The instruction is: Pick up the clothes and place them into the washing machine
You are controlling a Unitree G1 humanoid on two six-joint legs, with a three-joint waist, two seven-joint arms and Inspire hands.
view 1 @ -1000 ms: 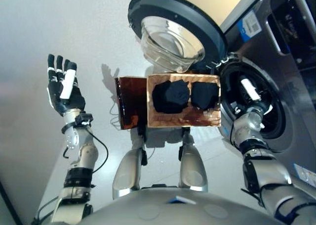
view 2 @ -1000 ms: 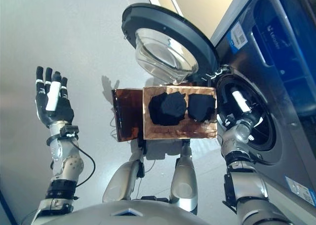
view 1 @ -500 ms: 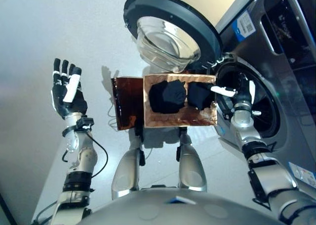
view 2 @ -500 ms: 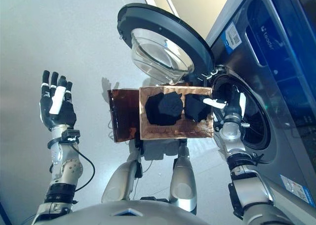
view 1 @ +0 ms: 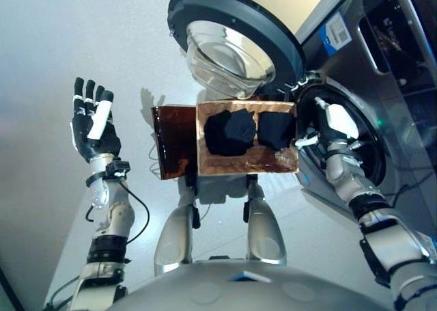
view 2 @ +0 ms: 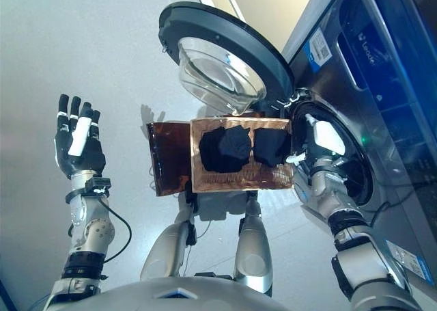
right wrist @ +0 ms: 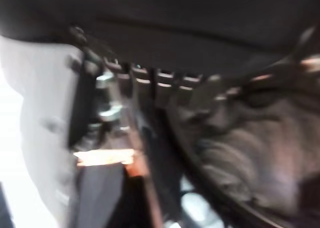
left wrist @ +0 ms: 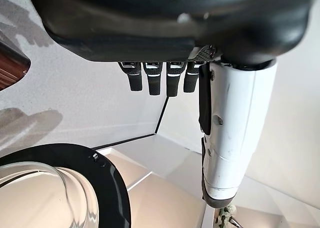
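Observation:
Two dark bundles of clothes [view 1: 229, 133] [view 1: 275, 130] lie side by side in a copper-brown box [view 1: 246, 165] in front of me. The washing machine's round opening [view 1: 372, 157] is just right of the box. My right hand [view 1: 336, 122] hovers at the opening's near rim, beside the box's right edge, open and empty. In the right wrist view its fingers [right wrist: 165, 82] point toward the grey ribbed drum [right wrist: 250, 153]. My left hand [view 1: 92, 130] is raised far to the left over the floor, fingers [left wrist: 160, 77] straight, holding nothing.
The washer's round glass door [view 1: 232, 48] stands swung open above the box. A dark brown flap [view 1: 174, 143] hangs off the box's left side. The machine's grey front panel [view 1: 403, 65] fills the right side. Pale floor [view 1: 54, 44] spreads to the left.
My right hand has drawn back out of the drum to its rim and turned, still empty. The left hand has barely moved. The view has shifted slightly.

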